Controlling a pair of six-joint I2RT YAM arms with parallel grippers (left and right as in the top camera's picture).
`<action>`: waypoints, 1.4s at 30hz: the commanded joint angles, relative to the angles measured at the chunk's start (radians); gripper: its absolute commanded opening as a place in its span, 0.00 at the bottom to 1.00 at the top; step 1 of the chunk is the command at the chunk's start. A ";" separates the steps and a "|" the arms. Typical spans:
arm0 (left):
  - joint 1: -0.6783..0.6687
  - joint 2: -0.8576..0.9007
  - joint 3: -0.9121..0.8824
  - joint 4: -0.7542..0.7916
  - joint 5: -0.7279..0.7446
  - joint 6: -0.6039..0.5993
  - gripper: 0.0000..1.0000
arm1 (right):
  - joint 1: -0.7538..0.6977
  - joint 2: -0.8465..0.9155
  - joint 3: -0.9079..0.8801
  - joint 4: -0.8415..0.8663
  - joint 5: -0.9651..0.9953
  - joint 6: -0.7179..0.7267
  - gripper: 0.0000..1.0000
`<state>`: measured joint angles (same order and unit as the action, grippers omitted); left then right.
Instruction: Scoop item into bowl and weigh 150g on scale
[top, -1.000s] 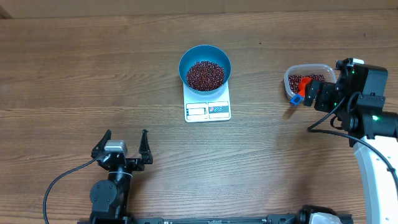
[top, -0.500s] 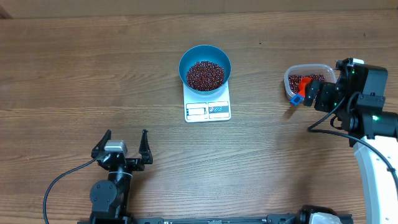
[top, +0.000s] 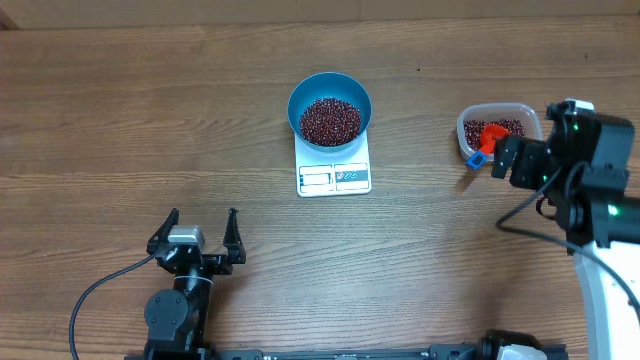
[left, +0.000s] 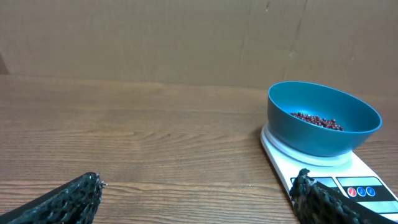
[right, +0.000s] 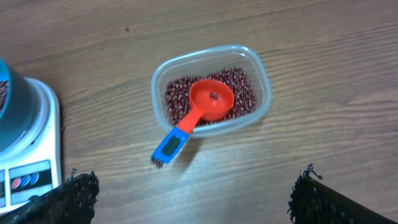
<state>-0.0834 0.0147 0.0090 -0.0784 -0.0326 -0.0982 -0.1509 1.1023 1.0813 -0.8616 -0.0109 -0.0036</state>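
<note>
Both tools stand wide open and hold nothing; the left tool (top: 202, 220) hovers over bare worktop (top: 120, 120) at the near left, well apart from everything; the right tool (right: 193, 190) hangs just near of the clear plastic tub (right: 264, 93) at the right, touching neither the tub nor the scoop.

As for progress, the blue bowl (top: 296, 102) sits on the white kitchen scale (top: 334, 177) at the far centre, and a good heap of red-brown beans (top: 330, 120) already covers its bottom; more beans are left in the tub. The red scoop (right: 210, 101) lies in the tub on top of those beans, a bean or two in its cup, its blue handle sticking out over the tub's near-left rim.

With the scoop laid down and both tools free, the scooping looks largely done; the scale's display is too small to read, so I cannot tell whether the target weight is reached; what is left is to check the reading and add or remove beans if it is off.
</note>
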 joint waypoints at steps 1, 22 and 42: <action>0.006 -0.009 -0.004 0.001 0.015 -0.010 1.00 | -0.004 -0.072 -0.023 0.005 0.010 0.002 1.00; 0.006 -0.009 -0.004 0.001 0.015 -0.010 1.00 | -0.004 -0.532 -0.564 0.647 0.010 0.002 1.00; 0.006 -0.009 -0.004 0.001 0.015 -0.010 1.00 | -0.004 -0.910 -0.969 0.782 0.010 0.002 1.00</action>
<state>-0.0834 0.0151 0.0090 -0.0788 -0.0288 -0.0982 -0.1509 0.2379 0.1539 -0.0898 -0.0105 -0.0032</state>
